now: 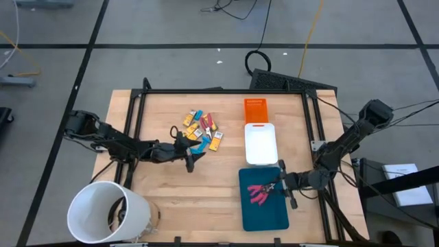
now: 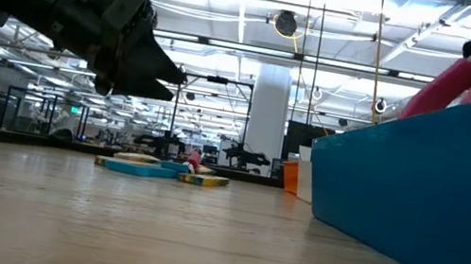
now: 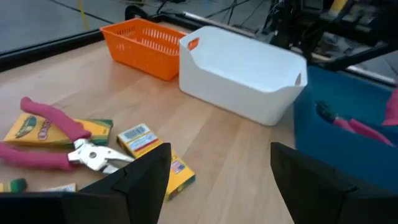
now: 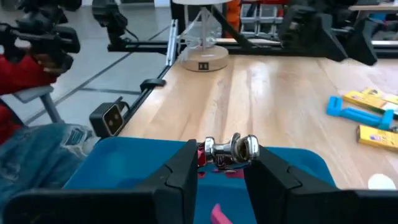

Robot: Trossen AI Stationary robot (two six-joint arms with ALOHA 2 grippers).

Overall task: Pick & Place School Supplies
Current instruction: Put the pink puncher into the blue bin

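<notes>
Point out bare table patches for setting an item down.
Free: the wood between the white bucket and teal tray, and the back left corner. Crowded: the crayon boxes and pliers pile by the left tool.

I'm working in what looks like a big open robotics lab: my wooden table point(image 1: 206, 178) stands on a grey floor marked with dark tape lines point(image 1: 89, 48), cables point(image 1: 260, 27) trailing across it. Beyond the table I see long ceiling strip lights point(image 2: 235, 17), a white column point(image 2: 266, 118) and rows of other workstations (monitors glowing far off)
</notes>
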